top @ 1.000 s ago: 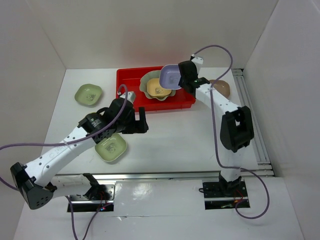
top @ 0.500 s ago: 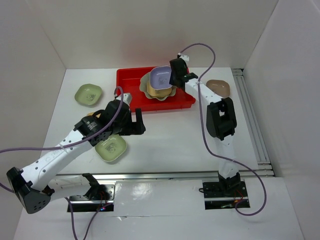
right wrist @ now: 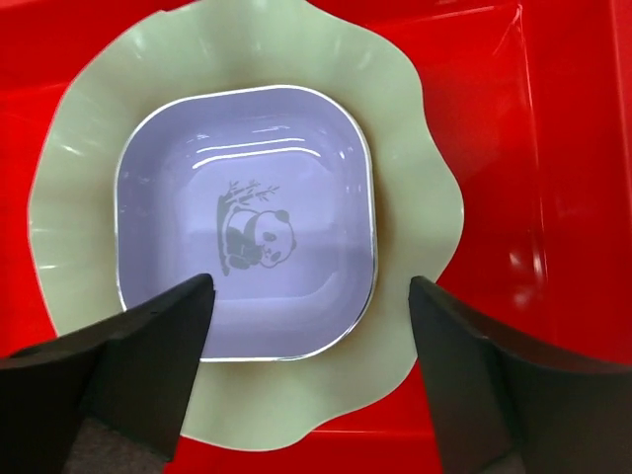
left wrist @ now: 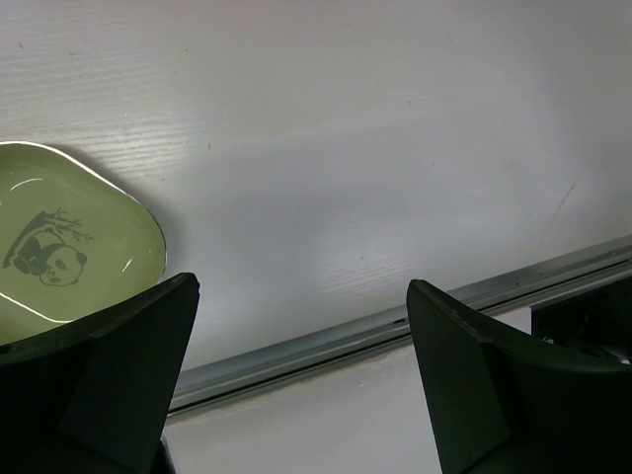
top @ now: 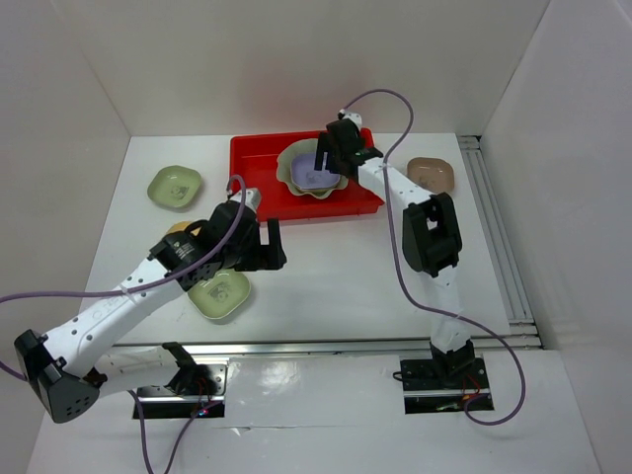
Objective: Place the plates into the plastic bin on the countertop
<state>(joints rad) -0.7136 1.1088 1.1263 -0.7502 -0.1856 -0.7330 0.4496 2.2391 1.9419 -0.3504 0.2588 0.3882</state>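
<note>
The red plastic bin stands at the back of the white countertop. In it lies the pale-green scalloped plate with the lavender plate nested flat in it. My right gripper hovers open just above the lavender plate and holds nothing. My left gripper is open and empty over bare countertop, beside a green plate that sits near the front. Another green plate lies at the far left. A beige plate lies right of the bin.
A metal rail runs along the near edge of the countertop, and another rail runs down the right side. White walls close in the left, back and right. The right arm reaches back across the table's right half.
My right gripper carried the lavender plate left over the bin, then opened and let it go onto the yellow plate in the scalloped plate. My left arm shifted slightly.
</note>
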